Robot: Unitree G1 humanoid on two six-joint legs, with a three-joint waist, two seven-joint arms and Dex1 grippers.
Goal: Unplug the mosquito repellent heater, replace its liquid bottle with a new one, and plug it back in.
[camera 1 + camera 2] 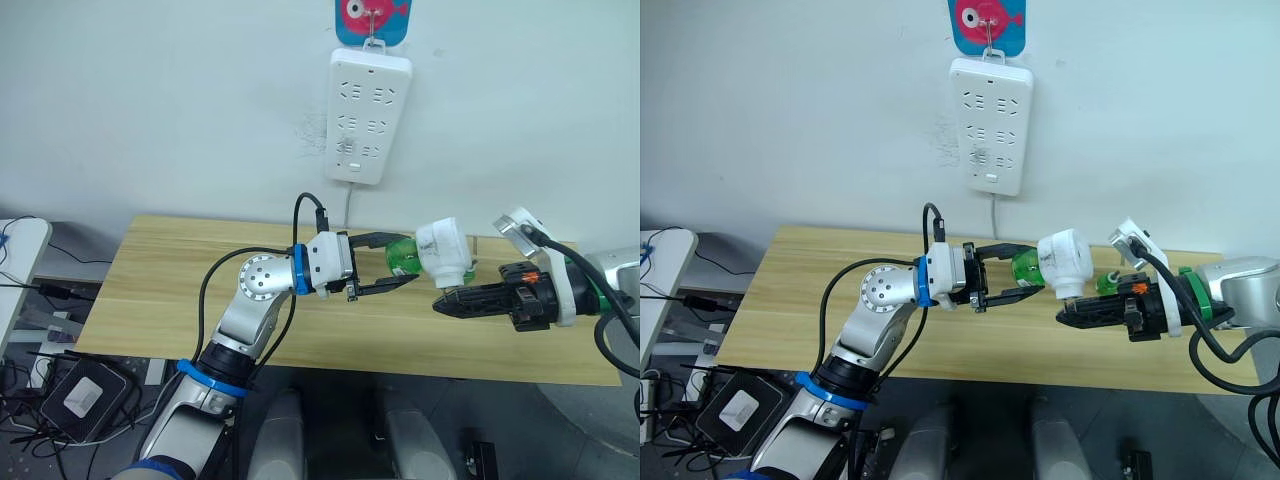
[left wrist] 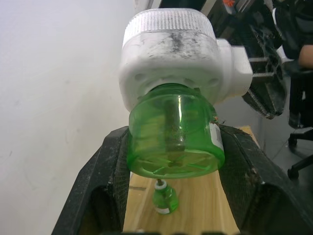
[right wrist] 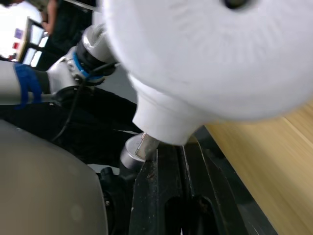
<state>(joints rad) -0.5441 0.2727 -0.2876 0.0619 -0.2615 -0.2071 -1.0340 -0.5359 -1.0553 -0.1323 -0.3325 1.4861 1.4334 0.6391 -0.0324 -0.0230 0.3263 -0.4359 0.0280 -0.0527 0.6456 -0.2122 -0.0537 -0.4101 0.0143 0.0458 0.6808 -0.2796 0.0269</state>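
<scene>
The white mosquito repellent heater (image 1: 443,250) hangs in the air above the wooden table (image 1: 170,290), tilted, with a green liquid bottle (image 1: 403,255) still fitted into its left end. My right gripper (image 1: 442,302) is shut on the heater's plug side from below. My left gripper (image 1: 408,263) reaches in from the left, one black finger on each side of the green bottle (image 2: 171,142), touching it. A second small green bottle (image 2: 164,198) stands on the table behind the heater.
A long white power strip (image 1: 368,115) hangs on the wall above the table's far edge, its cord running down behind the table. Cables and a box lie on the floor at the left.
</scene>
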